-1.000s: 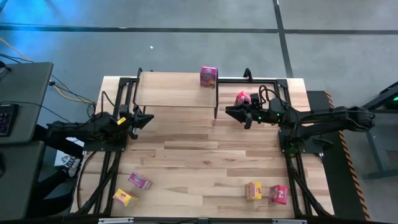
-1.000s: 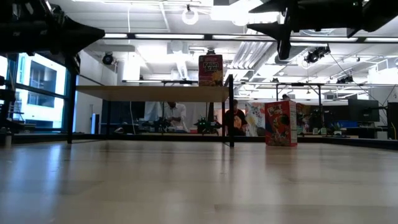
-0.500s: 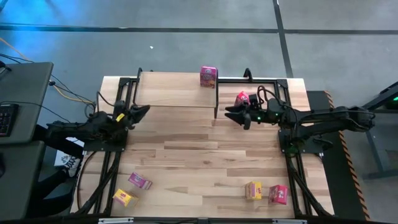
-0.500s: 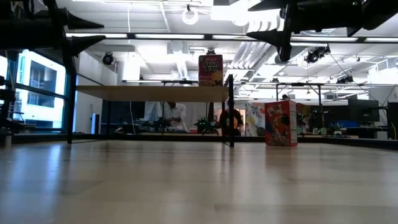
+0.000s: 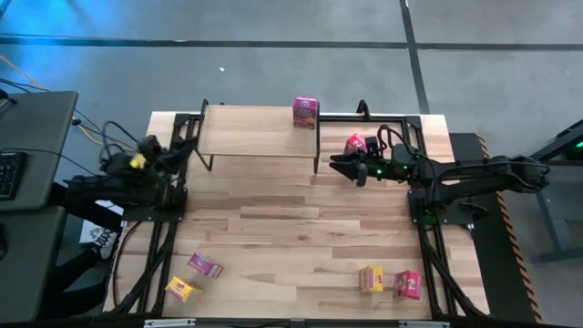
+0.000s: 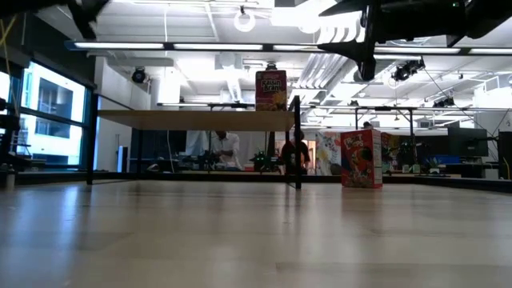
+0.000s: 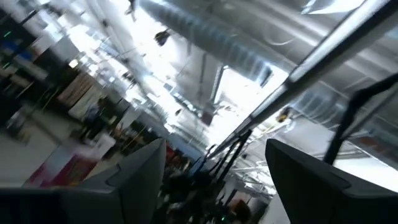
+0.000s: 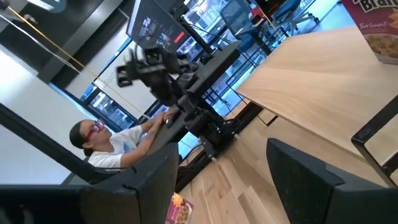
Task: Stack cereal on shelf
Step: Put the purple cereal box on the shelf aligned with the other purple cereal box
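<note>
One pink cereal box (image 5: 305,112) stands upright on the shelf (image 5: 246,133), at its right end, so the stacking has only begun. A second pink box (image 5: 355,143) stands on the desk (image 5: 291,228) just right of the shelf, beside the right gripper (image 5: 339,166), whose jaws are apart and hold nothing. That arm reaches in high from the right edge, wrist level, pointing at the shelf's right leg. The left gripper (image 5: 178,153) is tilted upward near the shelf's left end, jaws apart and empty. Four boxes wait along the near edge: a pink (image 5: 205,265) and a yellow (image 5: 183,290) on the left, a yellow (image 5: 371,278) and a pink (image 5: 408,284) on the right. The likely next move is to close on the nearby box and lift it clear of the shelf's edge.
</note>
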Tool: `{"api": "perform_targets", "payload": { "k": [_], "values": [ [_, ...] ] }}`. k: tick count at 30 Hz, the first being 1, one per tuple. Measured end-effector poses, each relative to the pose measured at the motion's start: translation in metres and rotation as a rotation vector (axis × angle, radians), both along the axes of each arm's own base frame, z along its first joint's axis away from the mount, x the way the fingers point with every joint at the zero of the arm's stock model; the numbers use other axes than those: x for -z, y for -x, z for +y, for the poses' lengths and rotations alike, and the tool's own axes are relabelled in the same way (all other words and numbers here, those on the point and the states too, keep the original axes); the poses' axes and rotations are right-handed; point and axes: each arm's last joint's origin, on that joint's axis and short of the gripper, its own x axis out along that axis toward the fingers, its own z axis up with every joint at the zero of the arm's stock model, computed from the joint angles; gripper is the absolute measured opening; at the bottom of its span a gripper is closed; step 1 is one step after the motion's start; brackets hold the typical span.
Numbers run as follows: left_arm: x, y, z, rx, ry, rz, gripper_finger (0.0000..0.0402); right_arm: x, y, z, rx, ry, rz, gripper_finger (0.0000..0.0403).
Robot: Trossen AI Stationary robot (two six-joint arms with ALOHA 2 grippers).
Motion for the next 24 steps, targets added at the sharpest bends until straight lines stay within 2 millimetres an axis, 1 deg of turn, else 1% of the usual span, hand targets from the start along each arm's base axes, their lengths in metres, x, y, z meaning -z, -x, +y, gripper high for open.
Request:
{"api": "perform_targets", "payload": {
  "k": [3,5,8,10,12,13,16,18,21,24],
  "values": [
    [-0.028,0.003,-0.001,0.011,-0.068,-0.016,0.027,0.0,0.0,-0.001,0.026,-0.035,-0.005,0.0241],
    [-0.047,0.002,-0.003,0.033,-0.113,-0.019,0.0271,0.0,0.0,-0.001,0.051,-0.062,-0.011,0.0241],
    [-0.071,-0.007,-0.005,0.099,-0.17,-0.005,0.0271,0.0,0.0,-0.002,0.062,-0.07,-0.013,0.0241],
    [-0.083,-0.016,-0.007,0.167,-0.196,0.053,0.0271,0.0,0.0,-0.002,0.062,-0.07,-0.014,0.0241],
    [-0.091,-0.025,-0.009,0.241,-0.214,0.19,0.0271,0.0,0.0,-0.002,0.061,-0.069,-0.014,0.0241],
    [-0.094,-0.029,-0.01,0.278,-0.214,0.287,0.0271,0.0,0.0,-0.002,0.06,-0.068,-0.013,0.0241],
    [-0.1,-0.036,-0.012,0.39,-0.169,0.584,0.0271,0.0,0.0,-0.001,0.044,-0.067,-0.012,0.0241],
    [-0.105,-0.04,-0.015,0.462,-0.128,0.751,0.0271,0.0,0.0,-0.001,0.029,-0.067,-0.012,0.0241],
    [-0.112,-0.047,-0.023,0.55,-0.094,0.962,0.0271,0.0,0.0,0.0,0.02,-0.048,-0.007,0.0241],
    [-0.116,-0.059,-0.035,0.628,-0.106,1.134,0.0271,0.0,0.0,0.0,0.005,-0.018,0.001,0.0241]
  ]
}}
